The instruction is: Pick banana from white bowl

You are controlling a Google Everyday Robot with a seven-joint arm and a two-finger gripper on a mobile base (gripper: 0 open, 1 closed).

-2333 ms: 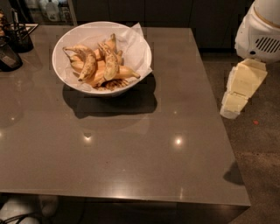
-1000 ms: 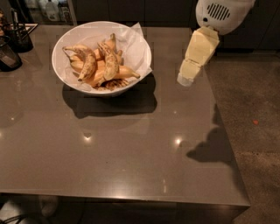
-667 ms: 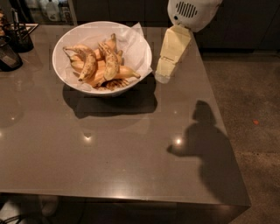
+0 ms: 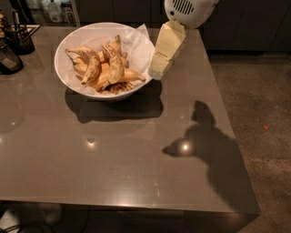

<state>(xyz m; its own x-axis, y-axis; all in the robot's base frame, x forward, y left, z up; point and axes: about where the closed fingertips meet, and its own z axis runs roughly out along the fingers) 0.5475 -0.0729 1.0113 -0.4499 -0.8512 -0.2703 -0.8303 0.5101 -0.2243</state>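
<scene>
The white bowl [image 4: 63, 49] stands at the table's far left-centre, lined with crumpled white paper [image 4: 142, 45]. Several speckled yellow bananas are piled in it. A short curved banana with a dark blotch [image 4: 114, 67] lies on top near the middle. My cream-coloured gripper [image 4: 158, 72] hangs from the white arm head [image 4: 188, 11]. It is just right of the bowl's rim, well above rim height, beside the paper's edge. It holds nothing that I can see.
Small dark containers [image 4: 10, 59] and a holder with utensils [image 4: 20, 38] stand at the far left edge. Bottles [image 4: 54, 9] stand behind the table. The grey table [image 4: 113, 164] ends at the right, with floor beyond. The arm's shadow [image 4: 202, 136] falls on the right side of the table.
The arm and gripper have moved leftwards, from beyond the table's right edge across the table to the bowl's right rim. The bowl and bananas have not moved.
</scene>
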